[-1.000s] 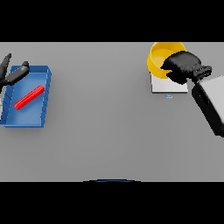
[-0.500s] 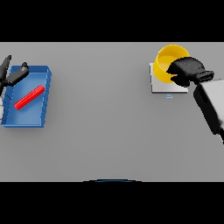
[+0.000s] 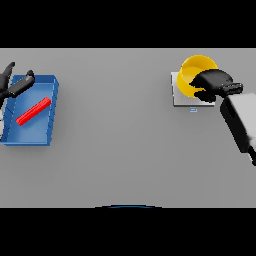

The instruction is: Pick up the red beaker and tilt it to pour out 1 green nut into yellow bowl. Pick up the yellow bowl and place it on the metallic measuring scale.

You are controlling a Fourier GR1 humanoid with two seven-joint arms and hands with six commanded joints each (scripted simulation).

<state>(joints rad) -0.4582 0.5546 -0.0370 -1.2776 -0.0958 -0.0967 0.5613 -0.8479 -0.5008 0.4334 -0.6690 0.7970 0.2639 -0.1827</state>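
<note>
**Yellow bowl on scale, right hand at its rim**

Yellow bowl (image 3: 192,75) sits on the metallic measuring scale (image 3: 181,98) at the far right of the grey worktop (image 3: 120,150). The bowl overhangs the scale's far edge; the pale platform shows on its left and near sides. No green nut can be made out inside the bowl.

Right hand (image 3: 215,82) comes in from the right side and covers the bowl's near-right rim. Its fingers are curled over the rim, appearing to grip it; the underside of the grasp is hidden.

Left hand (image 3: 12,85) shows at the far left edge, fingers spread and relaxed, holding nothing, above the far-left corner of a blue tray (image 3: 47,135).

A red elongated object (image 3: 33,110) lies diagonally inside the tray; whether it is the beaker cannot be told.
</note>
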